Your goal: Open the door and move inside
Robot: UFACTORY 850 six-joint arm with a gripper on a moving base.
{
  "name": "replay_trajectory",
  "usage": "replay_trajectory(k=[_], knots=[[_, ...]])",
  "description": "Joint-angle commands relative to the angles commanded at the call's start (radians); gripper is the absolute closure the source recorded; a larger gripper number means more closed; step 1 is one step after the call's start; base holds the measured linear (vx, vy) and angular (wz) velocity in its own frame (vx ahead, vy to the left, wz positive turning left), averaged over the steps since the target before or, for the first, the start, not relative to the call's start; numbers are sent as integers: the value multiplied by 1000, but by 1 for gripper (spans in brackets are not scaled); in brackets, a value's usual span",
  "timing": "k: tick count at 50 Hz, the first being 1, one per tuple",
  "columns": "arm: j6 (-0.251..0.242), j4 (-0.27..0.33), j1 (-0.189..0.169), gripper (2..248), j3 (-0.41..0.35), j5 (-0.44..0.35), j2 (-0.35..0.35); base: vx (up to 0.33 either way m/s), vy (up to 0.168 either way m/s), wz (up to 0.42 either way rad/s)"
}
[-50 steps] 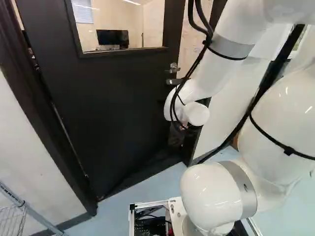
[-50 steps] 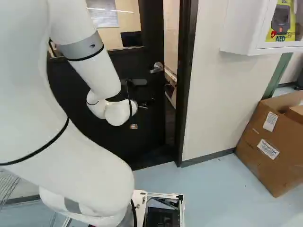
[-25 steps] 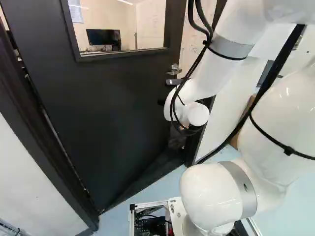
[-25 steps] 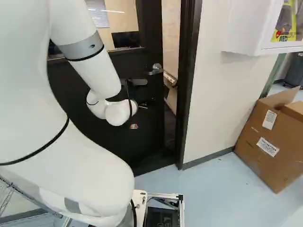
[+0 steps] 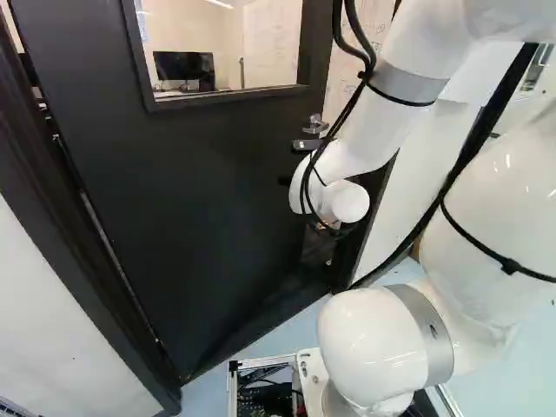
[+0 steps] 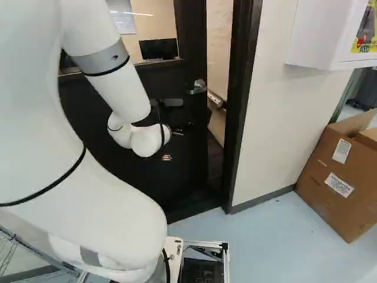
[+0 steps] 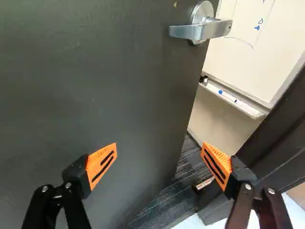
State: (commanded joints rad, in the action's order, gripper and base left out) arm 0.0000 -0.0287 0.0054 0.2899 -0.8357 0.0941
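Observation:
The dark door (image 5: 208, 174) with a window stands ajar, its gap at the handle side. Its silver lever handle (image 6: 197, 87) sits near the free edge. My gripper (image 6: 177, 141) is below the handle in the right base view, partly hidden by the wrist. In the wrist view the gripper (image 7: 159, 143) is open, its orange-padded fingers wide apart with nothing gripped. One finger stands over the door (image 7: 95, 86), the other over the opening by the frame; the lever handle (image 7: 202, 29) is ahead of them. Whether a finger touches the door, I cannot tell.
The dark door frame (image 6: 240, 118) borders the opening, with dark flooring (image 7: 164, 205) and a whiteboard (image 7: 252, 43) beyond. A white wall cabinet (image 6: 321, 35) and a cardboard box (image 6: 339, 183) are right of the doorway. A wire rack (image 6: 9, 250) is at the near left.
The base has moved, shifting door and frame in both base views. The door stands wider open against its frame. My arm keeps its pose against its lowest joint.

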Motion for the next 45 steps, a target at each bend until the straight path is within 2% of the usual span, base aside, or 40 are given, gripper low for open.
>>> replay_trajectory(k=[20, 45], knots=[[0, -3, 6, 3, 0, 0, 0, 0, 0, 0], [0, -58, 47, 3, 24, 0, -25, 0, 0, 0]])
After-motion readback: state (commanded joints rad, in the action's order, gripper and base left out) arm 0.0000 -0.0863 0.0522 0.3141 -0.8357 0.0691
